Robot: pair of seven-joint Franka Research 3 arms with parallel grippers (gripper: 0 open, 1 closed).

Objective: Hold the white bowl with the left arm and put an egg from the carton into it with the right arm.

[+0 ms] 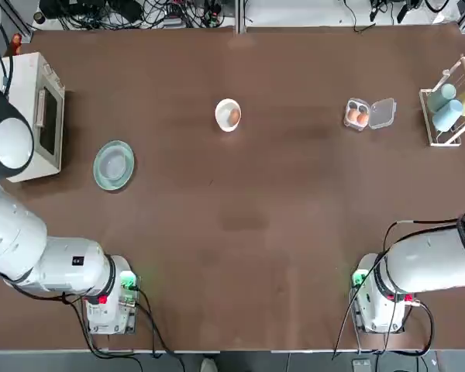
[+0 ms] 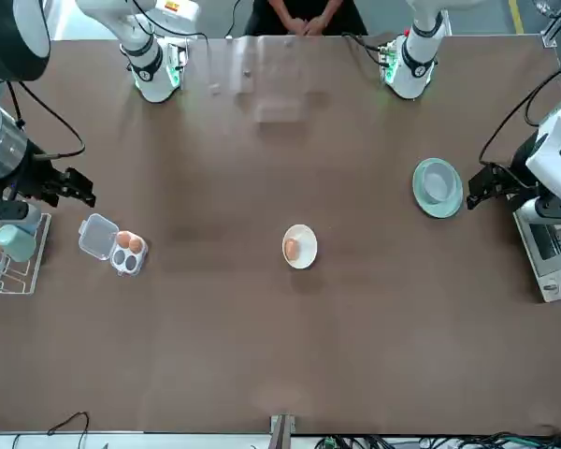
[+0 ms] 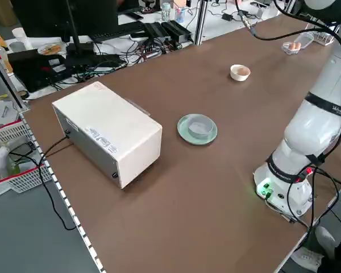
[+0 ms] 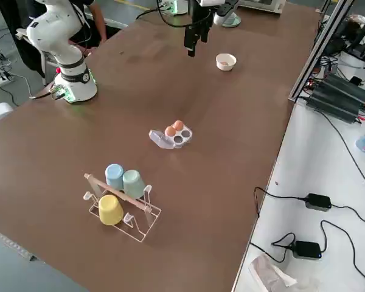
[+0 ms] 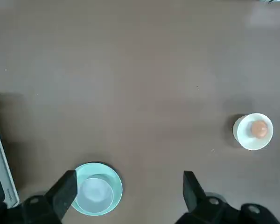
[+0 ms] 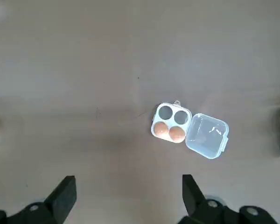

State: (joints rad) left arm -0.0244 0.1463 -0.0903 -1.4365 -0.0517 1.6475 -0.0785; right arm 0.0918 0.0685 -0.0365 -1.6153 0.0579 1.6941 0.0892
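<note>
You will find the white bowl (image 1: pixel 228 115) mid-table with one egg (image 1: pixel 234 116) inside it. The carton (image 1: pixel 368 113) lies open well to its right, two eggs in its cups. The left gripper (image 5: pixel 128 193) hangs high, jaws wide, apparently above the glass plate (image 5: pixel 96 188). The right gripper (image 6: pixel 128 196) hangs empty, fingers spread, near the carton

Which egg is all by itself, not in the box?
The egg inside the white bowl mid-table; the other two eggs sit together in the open carton.
</note>
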